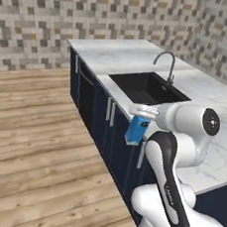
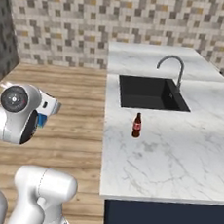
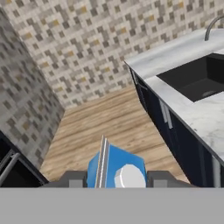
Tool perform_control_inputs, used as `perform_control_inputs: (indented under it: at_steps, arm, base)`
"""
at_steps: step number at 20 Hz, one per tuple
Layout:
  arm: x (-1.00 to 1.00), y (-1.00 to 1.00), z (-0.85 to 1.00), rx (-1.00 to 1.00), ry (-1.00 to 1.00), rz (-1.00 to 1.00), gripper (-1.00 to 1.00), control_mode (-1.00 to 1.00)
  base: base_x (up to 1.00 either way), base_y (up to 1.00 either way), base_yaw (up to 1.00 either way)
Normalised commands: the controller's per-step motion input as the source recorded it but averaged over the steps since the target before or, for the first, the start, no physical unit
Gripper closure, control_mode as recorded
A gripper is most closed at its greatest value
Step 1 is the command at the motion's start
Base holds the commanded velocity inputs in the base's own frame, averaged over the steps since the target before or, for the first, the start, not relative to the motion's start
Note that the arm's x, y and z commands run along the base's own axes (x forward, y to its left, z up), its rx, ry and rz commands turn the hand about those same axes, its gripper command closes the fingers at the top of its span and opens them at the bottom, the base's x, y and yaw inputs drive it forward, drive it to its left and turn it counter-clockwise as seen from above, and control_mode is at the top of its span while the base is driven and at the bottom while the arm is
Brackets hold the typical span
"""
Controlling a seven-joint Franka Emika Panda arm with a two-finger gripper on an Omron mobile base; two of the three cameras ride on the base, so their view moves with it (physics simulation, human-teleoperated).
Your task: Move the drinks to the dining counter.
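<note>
My gripper (image 1: 137,124) is shut on the blue gable-top carton (image 1: 136,130), which hangs over the floor just off the near-left edge of the dining counter (image 1: 214,104). In the hand view the carton (image 3: 116,167) sits between my two dark fingertips (image 3: 72,178), with its white cap facing the camera. A sliver of the carton (image 2: 42,121) peeks out behind my wrist in the right base view. The dark cola bottle (image 2: 137,125) with a red label stands upright on the dining counter (image 2: 178,155), just in front of the black sink (image 2: 150,92).
A curved faucet (image 1: 168,63) rises behind the sink (image 1: 147,87). Navy cabinets (image 1: 100,116) line the island's side above the wooden floor (image 1: 32,146). Mosaic tile walls (image 3: 87,48) close the room. A dark appliance (image 3: 11,170) sits at the hand view's lower left.
</note>
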Motion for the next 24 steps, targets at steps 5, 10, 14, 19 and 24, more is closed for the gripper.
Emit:
perform_control_inputs:
  at_steps: [5, 10, 14, 19, 24]
  arm:
    - [0.0, 0.0, 0.0, 0.0, 0.0, 0.0, 1.0, 1.0]
    - [0.0, 0.0, 0.0, 0.0, 0.0, 0.0, 1.0, 1.0]
    - [0.0, 0.0, 0.0, 0.0, 0.0, 0.0, 1.0, 1.0]
    - [0.0, 0.0, 0.0, 0.0, 0.0, 0.0, 1.0, 1.0]
    - [0.0, 0.0, 0.0, 0.0, 0.0, 0.0, 1.0, 1.0]
  base:
    - [0.26, -0.47, -0.16]
    - [0.16, -0.58, -0.24]
    - [0.19, -0.5, -0.36]
    - [0.26, -0.39, -0.44]
    - [0.24, -0.38, -0.54]
